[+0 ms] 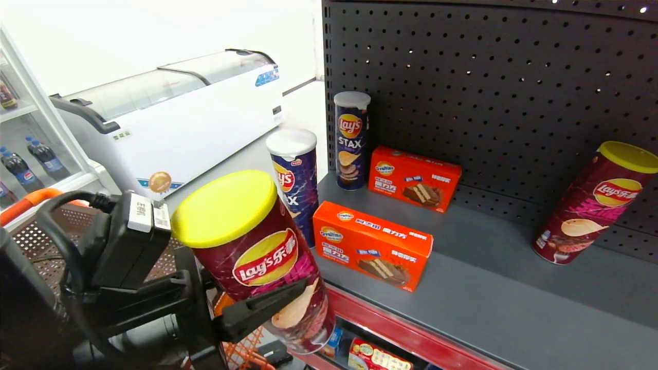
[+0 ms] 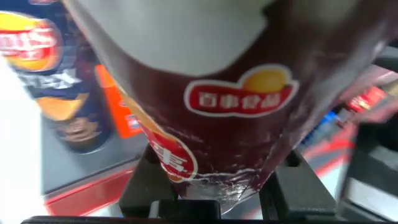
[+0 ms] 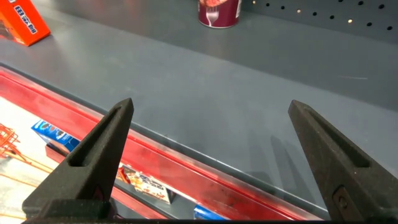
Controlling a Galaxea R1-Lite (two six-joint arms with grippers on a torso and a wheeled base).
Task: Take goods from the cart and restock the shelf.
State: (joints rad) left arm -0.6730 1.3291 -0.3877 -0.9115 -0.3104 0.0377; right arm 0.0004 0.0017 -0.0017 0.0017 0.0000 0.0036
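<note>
We see a red can (image 1: 241,231) with a yellow lid, tilted and held in the air just off the shelf's (image 1: 488,293) front left corner. The left gripper (image 1: 257,303) has its jaws clamped on the can's lower half; in the left wrist view the can (image 2: 236,124) sits between the black fingers.

The right gripper (image 3: 211,107) hangs over the shelf's front edge with its jaws wide apart and nothing between them.

On the shelf, a second red can (image 1: 591,205) leans against the pegboard (image 1: 488,77) at the back right. A blue can (image 1: 351,141) stands upright in the back left corner, and another blue can (image 1: 294,180) stands at the left edge, partly behind the held can. One orange box (image 1: 414,177) lies along the back, and a second orange box (image 1: 372,246) sits near the front edge.

The cart (image 1: 51,241), with an orange handle, is at the robot's left.
</note>
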